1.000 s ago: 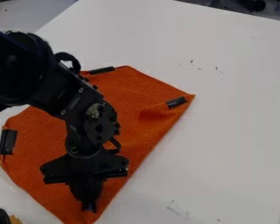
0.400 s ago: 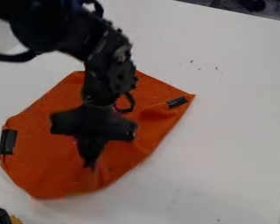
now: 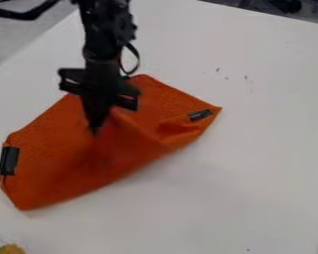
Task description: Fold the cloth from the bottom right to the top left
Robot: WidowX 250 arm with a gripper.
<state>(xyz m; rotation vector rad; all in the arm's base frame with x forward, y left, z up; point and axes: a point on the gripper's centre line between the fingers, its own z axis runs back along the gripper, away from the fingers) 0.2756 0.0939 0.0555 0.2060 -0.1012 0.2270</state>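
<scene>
At the lower left corner, a small yellow lump is cut off by the view's edge, a dark piece beside it too cropped to identify. A black, oblong clip-like piece sits on the left edge of the orange, many-sided fabric cloth, which lies left of centre on the flat white tabletop. The tabletop's upper left edge slants behind the black robot arm, which hangs over the cloth's upper part and hides some of its top edge. The black two-finger gripper points down, its blurred fingers clamped on gathered cloth; folds spread from them toward the lower side. A second short black piece sits near the cloth's right corner. Rightward, the tabletop extends past small dark marks to its far edge, with cropped dark objects beyond.
</scene>
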